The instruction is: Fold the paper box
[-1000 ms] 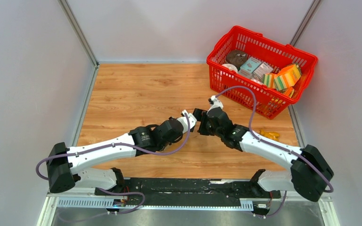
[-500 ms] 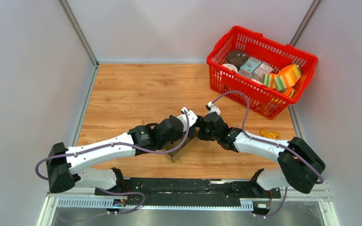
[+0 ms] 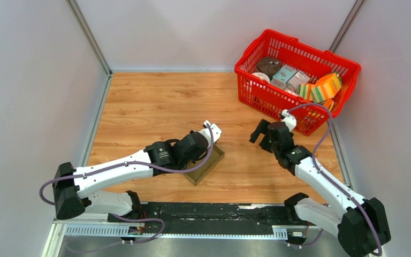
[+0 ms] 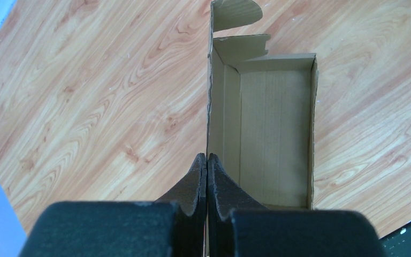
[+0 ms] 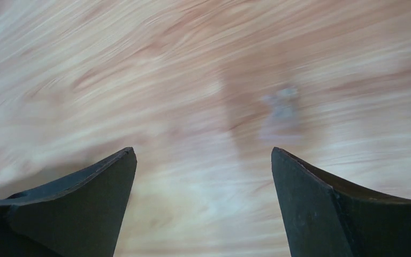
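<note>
That plain brown cardboard box (image 4: 275, 139) looks light and crease-prone; left gripper (image 4: 207, 157) clamps its thin wall, cavity right of jaws. Right gripper (image 5: 203, 151) gapes empty.

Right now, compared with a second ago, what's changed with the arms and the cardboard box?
The right end effector pulled away from the left end effector, swinging right toward the red basket, jaws open and empty. The paper box, hidden under the arms before, now shows as an open tray held above the table. Unchanged: the left end effector stays pinched on a box wall; the basket has not moved.
</note>
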Available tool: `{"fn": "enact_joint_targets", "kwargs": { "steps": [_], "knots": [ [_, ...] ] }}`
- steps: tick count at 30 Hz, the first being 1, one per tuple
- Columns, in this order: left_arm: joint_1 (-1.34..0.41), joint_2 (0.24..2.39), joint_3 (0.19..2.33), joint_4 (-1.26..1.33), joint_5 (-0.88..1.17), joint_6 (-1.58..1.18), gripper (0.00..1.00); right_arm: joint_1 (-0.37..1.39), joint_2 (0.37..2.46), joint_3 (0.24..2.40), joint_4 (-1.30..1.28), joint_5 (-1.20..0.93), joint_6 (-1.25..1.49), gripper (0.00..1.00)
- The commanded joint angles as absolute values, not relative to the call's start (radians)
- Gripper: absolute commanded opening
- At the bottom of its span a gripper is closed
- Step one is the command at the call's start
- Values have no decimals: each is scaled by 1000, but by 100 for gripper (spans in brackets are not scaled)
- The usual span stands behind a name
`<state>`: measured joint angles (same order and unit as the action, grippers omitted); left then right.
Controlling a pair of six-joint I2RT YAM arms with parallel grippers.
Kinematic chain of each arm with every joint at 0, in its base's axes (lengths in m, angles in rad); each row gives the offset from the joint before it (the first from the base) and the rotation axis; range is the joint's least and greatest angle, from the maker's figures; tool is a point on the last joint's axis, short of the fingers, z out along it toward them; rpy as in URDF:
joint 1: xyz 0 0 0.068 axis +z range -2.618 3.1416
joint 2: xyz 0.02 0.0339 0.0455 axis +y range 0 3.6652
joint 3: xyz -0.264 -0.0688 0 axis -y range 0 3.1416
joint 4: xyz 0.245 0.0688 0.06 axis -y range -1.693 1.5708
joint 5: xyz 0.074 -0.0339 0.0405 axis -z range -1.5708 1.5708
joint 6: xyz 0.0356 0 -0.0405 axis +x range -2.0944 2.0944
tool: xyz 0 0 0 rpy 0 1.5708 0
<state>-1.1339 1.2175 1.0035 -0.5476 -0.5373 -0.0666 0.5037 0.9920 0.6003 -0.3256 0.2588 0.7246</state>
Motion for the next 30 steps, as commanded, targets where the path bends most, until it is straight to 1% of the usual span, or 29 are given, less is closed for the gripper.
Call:
{"fn": "enact_joint_targets", "kwargs": {
  "steps": [1,4,6,7,12,13,15,16,18,19,21,24,25,27,28,30],
  "knots": [
    [-1138,1183,1039,-555,-552,-89,0,387,1052,589,-339,442,638,100],
    [-1137,1177,1034,-546,-546,-89,0,354,1237,655,-324,524,606,100],
    [-1138,1178,1032,-548,-540,-89,0,350,1302,689,-318,551,591,98],
    [-1138,1178,1031,-549,-540,-89,0,347,1349,707,-310,549,589,95],
    [-1138,1172,1029,-551,-537,-91,0,347,1434,709,-284,491,595,83],
    [-1137,1172,1028,-549,-535,-89,0,347,1446,710,-282,482,594,79],
    [-1138,1172,1028,-545,-537,-87,0,348,1450,713,-287,447,600,73],
    [-1138,1173,1028,-543,-535,-87,0,347,1453,715,-290,439,603,58],
    [-1138,1177,1031,-538,-534,-86,0,347,1457,715,-296,414,606,43],
    [-1137,1181,1031,-538,-535,-86,0,347,1462,713,-298,413,607,38],
    [-1138,1186,1031,-532,-537,-86,0,347,1466,715,-295,404,594,38],
    [-1137,1196,1026,-531,-538,-87,0,357,1444,713,-284,347,560,29],
    [-1137,1201,1026,-529,-540,-89,0,376,1413,715,-288,336,557,25],
    [-1138,1206,1028,-532,-538,-92,0,408,1376,713,-288,290,529,21],
    [-1137,1207,1028,-532,-537,-92,0,435,1338,718,-298,270,529,16],
    [-1137,1209,1028,-532,-534,-94,0,463,1295,713,-305,183,540,14]
  ]
}}
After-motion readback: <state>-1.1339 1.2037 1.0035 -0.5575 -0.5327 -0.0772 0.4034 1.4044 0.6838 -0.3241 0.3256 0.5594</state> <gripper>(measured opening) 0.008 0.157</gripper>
